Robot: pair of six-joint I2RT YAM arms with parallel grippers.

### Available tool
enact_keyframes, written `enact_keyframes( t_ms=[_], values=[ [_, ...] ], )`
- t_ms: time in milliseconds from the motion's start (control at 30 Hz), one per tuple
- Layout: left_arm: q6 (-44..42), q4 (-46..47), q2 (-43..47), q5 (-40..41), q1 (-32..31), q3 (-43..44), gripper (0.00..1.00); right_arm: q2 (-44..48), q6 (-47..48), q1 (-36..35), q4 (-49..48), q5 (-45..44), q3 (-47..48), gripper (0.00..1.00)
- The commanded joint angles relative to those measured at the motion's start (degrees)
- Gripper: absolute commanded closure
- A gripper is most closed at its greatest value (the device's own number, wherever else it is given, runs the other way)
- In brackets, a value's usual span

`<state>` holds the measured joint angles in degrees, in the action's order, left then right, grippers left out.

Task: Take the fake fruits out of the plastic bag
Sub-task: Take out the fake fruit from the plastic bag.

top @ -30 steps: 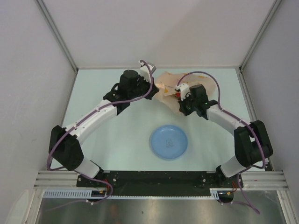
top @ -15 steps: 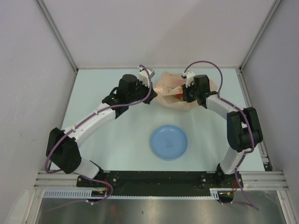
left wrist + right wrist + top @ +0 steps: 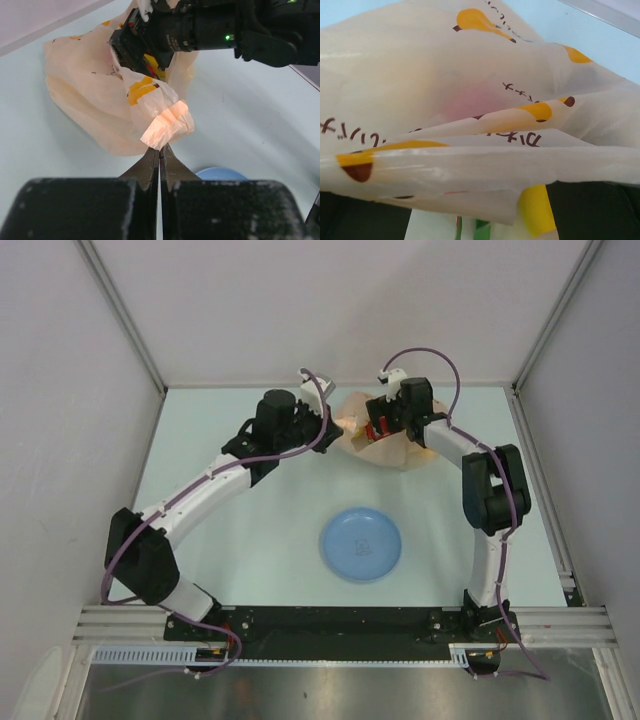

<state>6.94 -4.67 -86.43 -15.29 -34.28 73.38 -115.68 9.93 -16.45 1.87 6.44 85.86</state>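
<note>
Starting on your left: the left gripper (image 3: 159,152) is squeezed fully shut and looks to be pinching a folded corner of the bag (image 3: 85,95), holding that flap up off the table; it's sitting about where it was a second ago. The plate (image 3: 345,562) is nearer you in the middle, well apart from the bag. The bag itself is at the far end and a bit more bunched than before; the fruits are inside it as far as I can see; through the film there's a pink blur, probably the dragon fruit (image 3: 470,102). The big change is on your right: the right gripper (image 3: 378,428) has swung from the bag's near side to its far side and now noses in at the folds; can't tell how wide its jaws are, the bag hides them, and I see nothing held. So I'd say you're only repositioning for a reach inside; no fruit is out yet.
</note>
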Motion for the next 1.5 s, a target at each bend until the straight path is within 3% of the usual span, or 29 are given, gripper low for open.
enact_keyframes(
  t_ms=[0, 367, 700, 900, 1133, 1300, 1467],
  values=[
    [0.0, 2.47, -2.15, -1.94, -0.17, 4.48, 1.0, -3.67, 0.08, -0.08, -0.11, -1.69, 4.39, 0.0],
    [-0.35, 1.94, -7.26, -1.59, -0.17, 10.2, 1.0, -9.57, 0.96, -1.4, 3.14, -1.51, 8.44, 0.01],
    [-0.7, 1.85, -8.14, -1.23, -0.17, 10.73, 1.0, 0.71, 2.02, 1.42, 14.38, 6.74, 7.39, 0.45],
    [-0.26, 2.29, -8.58, -1.85, -0.17, 10.64, 1.0, 10.11, 1.23, 2.73, 19.31, 12.19, 3.62, 0.45],
    [-1.05, 2.21, -8.4, -1.85, -0.26, 9.32, 1.0, 15.74, -5.1, 5.99, 23.08, 25.45, 1.15, 0.44],
    [-2.1, 2.12, -8.31, -1.15, -0.26, 8.18, 1.0, 21.45, -2.47, 6.34, 22.48, 27.75, -2.54, 0.65],
    [-2.72, 2.03, -8.75, -1.24, -0.35, 7.74, 1.0, 24.88, -2.29, 6.25, 18.71, 28.37, -2.72, 0.73]
  ],
)
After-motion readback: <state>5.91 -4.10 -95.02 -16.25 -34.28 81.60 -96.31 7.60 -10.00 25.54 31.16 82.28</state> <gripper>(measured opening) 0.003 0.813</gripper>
